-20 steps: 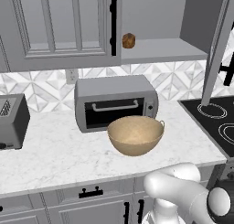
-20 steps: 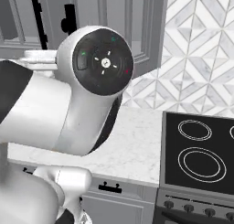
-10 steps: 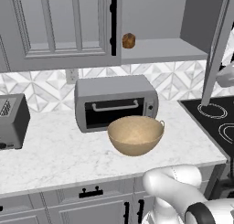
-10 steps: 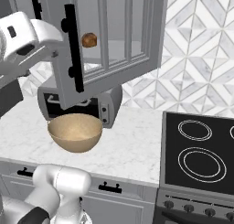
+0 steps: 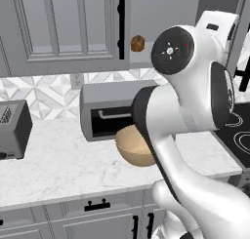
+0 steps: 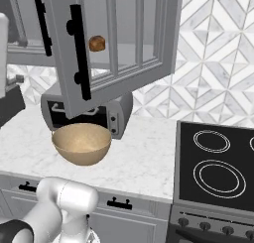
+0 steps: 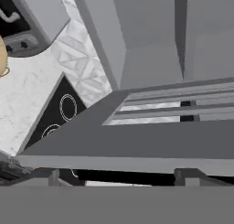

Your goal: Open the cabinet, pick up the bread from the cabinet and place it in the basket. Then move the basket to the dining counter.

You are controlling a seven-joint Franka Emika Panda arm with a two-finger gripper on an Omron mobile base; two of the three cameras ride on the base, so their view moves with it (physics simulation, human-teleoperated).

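Cabinet [image 6: 119, 43]: grey, panelled; right door swung open, black bar handle; opening judged done. Bread [image 6: 96, 43]: small rounded golden-brown lump, resting on the plain grey shelf inside, not yet picked up. Basket [image 6: 81, 144]: tan, bowl-shaped, finely speckled; seen empty on the marble worktop, just before the toaster oven [image 6: 111, 113]. Gripper: jaws spread wide, nothing pinched. Remaining, as judged: bread to be lifted, placed in basket, basket carried to dining counter.
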